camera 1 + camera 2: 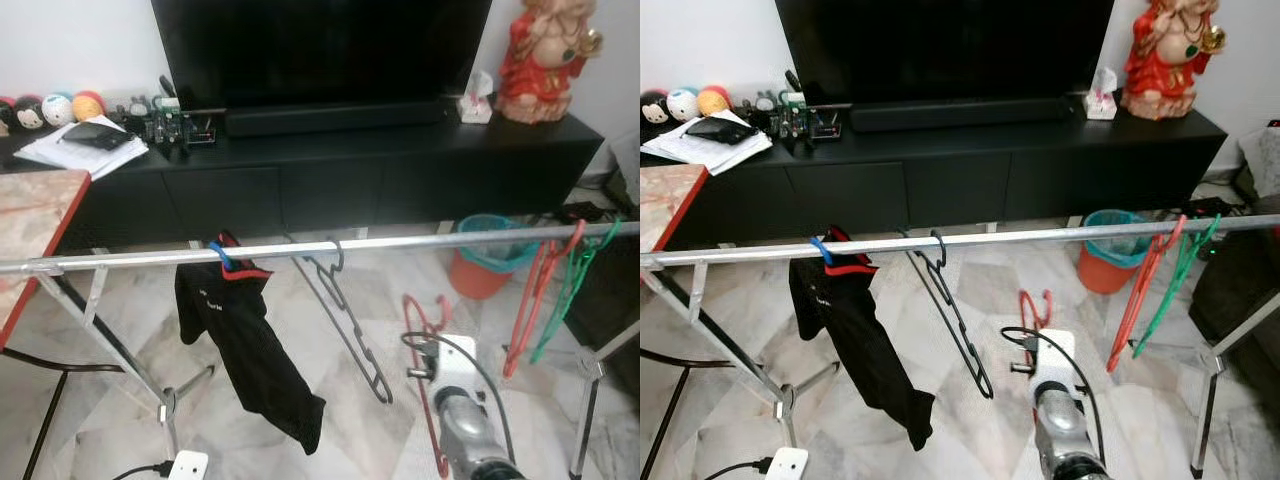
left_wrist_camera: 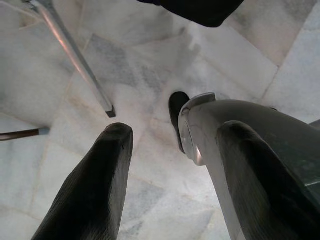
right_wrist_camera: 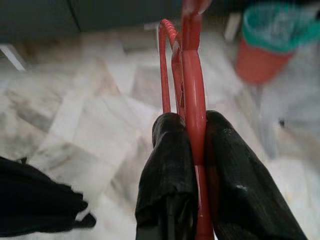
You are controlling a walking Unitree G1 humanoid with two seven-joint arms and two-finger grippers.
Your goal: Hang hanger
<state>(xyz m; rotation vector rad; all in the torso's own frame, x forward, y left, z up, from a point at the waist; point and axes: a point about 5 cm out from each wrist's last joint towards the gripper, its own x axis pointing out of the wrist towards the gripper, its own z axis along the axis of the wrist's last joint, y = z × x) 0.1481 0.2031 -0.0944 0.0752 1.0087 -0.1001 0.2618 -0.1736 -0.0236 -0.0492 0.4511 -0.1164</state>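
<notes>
Marble floor (image 1: 120, 400) under a steel rail (image 1: 300, 248); right end effector (image 3: 192, 145) clamps a red hanger (image 3: 192, 85).

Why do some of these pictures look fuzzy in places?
Right wrist view: the red hanger and the right tool gripping it look sharp, while the orange bin behind is blurred. Left wrist view: the black fingers are soft and close. Eye views are evenly lit.

No text can be read; the small white print on the black shirt (image 1: 242, 345) is too blurred.
</notes>
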